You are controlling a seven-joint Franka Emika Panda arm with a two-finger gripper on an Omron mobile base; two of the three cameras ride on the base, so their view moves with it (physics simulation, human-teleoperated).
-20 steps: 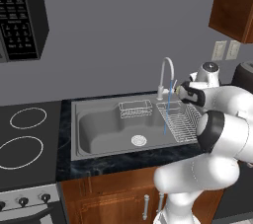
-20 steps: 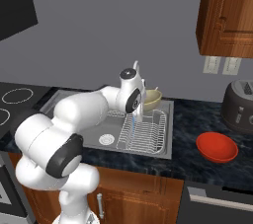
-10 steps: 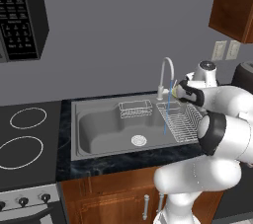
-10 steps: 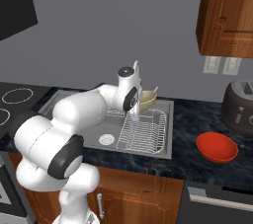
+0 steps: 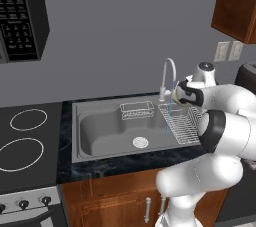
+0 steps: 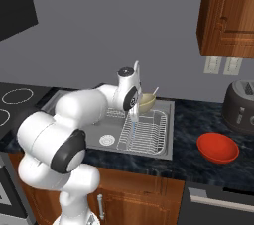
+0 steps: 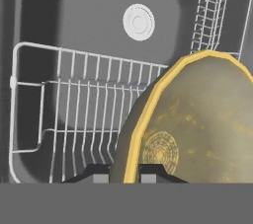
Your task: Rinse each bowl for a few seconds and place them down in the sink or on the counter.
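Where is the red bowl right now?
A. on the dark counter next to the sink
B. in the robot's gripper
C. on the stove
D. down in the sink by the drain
A: the red bowl sits on the dark counter to the right of the sink, away from the gripper, which holds the tan bowl.

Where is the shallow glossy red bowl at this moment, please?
In the right base view, the shallow glossy red bowl sits on the dark marbled counter right of the grey metal sink, in front of the dark rounded appliance.

Arm point(image 6: 84, 107) outstretched, jaws pinched on a rim
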